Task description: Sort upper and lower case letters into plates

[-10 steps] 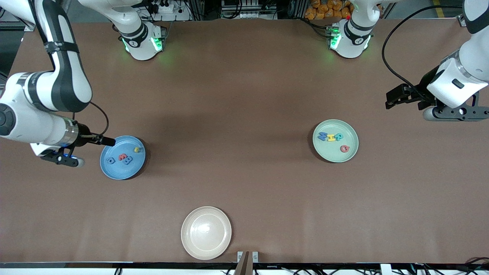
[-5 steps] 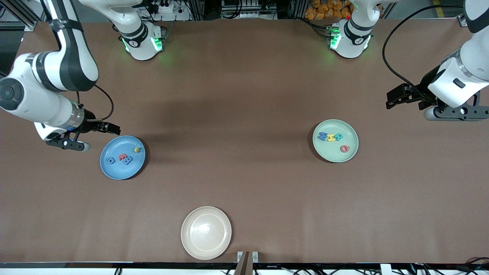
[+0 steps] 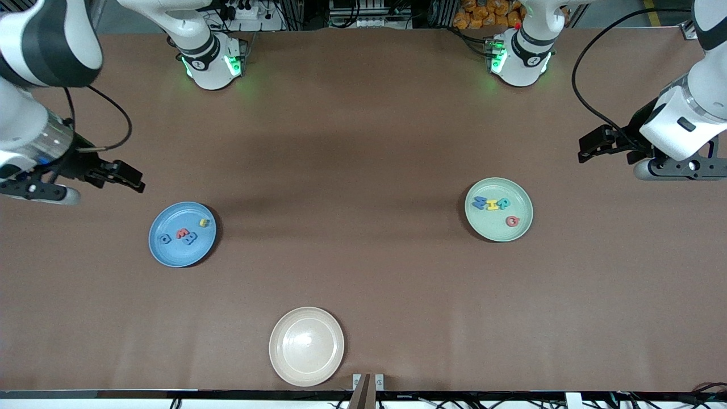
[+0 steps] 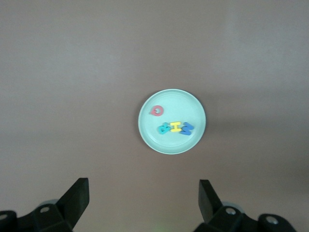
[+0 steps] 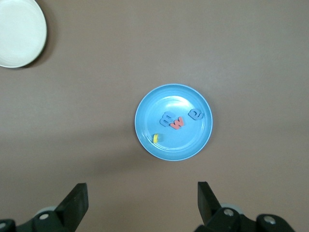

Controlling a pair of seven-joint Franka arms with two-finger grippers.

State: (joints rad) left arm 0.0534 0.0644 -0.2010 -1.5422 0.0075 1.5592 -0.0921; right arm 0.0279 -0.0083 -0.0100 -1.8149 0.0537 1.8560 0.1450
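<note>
The sky blue plate (image 3: 176, 255) lies toward the right arm's end and holds several letters: two blue, a red one (image 3: 182, 233) and a yellow one (image 3: 204, 222). It also shows in the right wrist view (image 5: 178, 147). The mint green plate (image 3: 500, 233) lies toward the left arm's end and holds a blue, a yellow, a teal and a red letter (image 3: 512, 221). It also shows in the left wrist view (image 4: 164, 145). My right gripper (image 3: 128, 177) (image 5: 142, 188) is open and empty, up beside the blue plate. My left gripper (image 3: 593, 146) (image 4: 143, 186) is open and empty, up beside the green plate.
A cream-beige plate (image 3: 306, 346) sits bare near the table's front edge, nearer to the front camera than both other plates. It also shows in the right wrist view (image 5: 17, 31). The two arm bases stand along the table's back edge.
My right gripper has risen. My left arm has barely moved. The letters lie as before.
</note>
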